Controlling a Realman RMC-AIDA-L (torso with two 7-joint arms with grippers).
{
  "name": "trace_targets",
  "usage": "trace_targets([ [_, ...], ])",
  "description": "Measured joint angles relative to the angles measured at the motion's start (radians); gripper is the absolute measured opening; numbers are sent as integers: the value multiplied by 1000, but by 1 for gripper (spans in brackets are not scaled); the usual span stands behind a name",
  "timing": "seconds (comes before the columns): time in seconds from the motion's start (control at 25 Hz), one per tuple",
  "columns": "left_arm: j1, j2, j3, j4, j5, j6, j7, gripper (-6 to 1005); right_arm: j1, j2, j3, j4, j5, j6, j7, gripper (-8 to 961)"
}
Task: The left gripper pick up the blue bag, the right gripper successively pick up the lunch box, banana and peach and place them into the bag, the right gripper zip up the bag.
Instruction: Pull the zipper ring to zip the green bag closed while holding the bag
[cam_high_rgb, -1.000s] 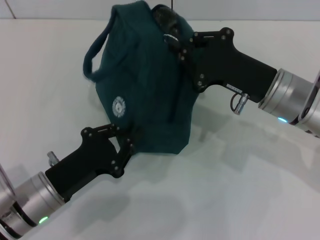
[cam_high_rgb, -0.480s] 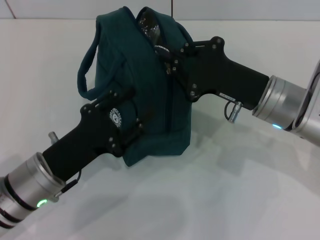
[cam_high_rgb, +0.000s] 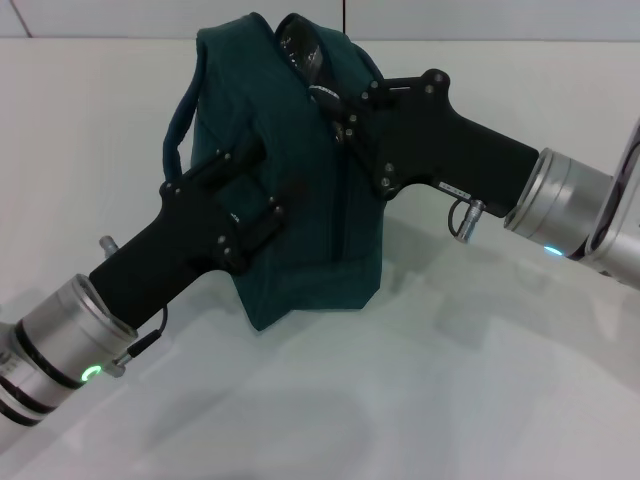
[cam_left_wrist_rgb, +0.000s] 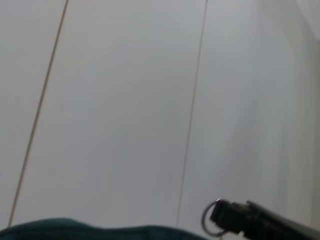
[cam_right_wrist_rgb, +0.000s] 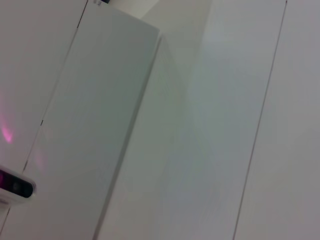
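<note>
One blue bag, dark teal fabric, stood upright on the white surface near its far edge, in the middle of the head view. One padded handle looped out on its left side. A dark gap showed at the top where the zipper line met the opening; contents could not be made out.

Left end effector: black, bolted, laid against the front face of the bag from the lower left, its silver wrist carrying a green light. Whether its fingers were clamped on fabric or merely resting against it could not be told.

Right end effector: black, reaching in from the right, its tips at the upper part of the bag beside the zipper line. Fingers against the fabric; the gripper was closed.

Left wrist view: a strip of teal bag fabric along one edge, a metal ring on a black fitting beside it, pale wall beyond. Right wrist view: pale wall panels, and a small device with a pink light at the left edge.
</note>
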Motion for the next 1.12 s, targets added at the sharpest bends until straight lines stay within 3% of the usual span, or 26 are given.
trace_targets([
  [0.76, -11, 5, 7, 8, -6, -51, 10, 526, -10, 0, 0, 14, 23, -10, 0, 21],
  [1.12, 12, 12, 8, 12, 7, -48, 113, 155, -13, 0, -10, 15, 19, -50, 4, 21],
])
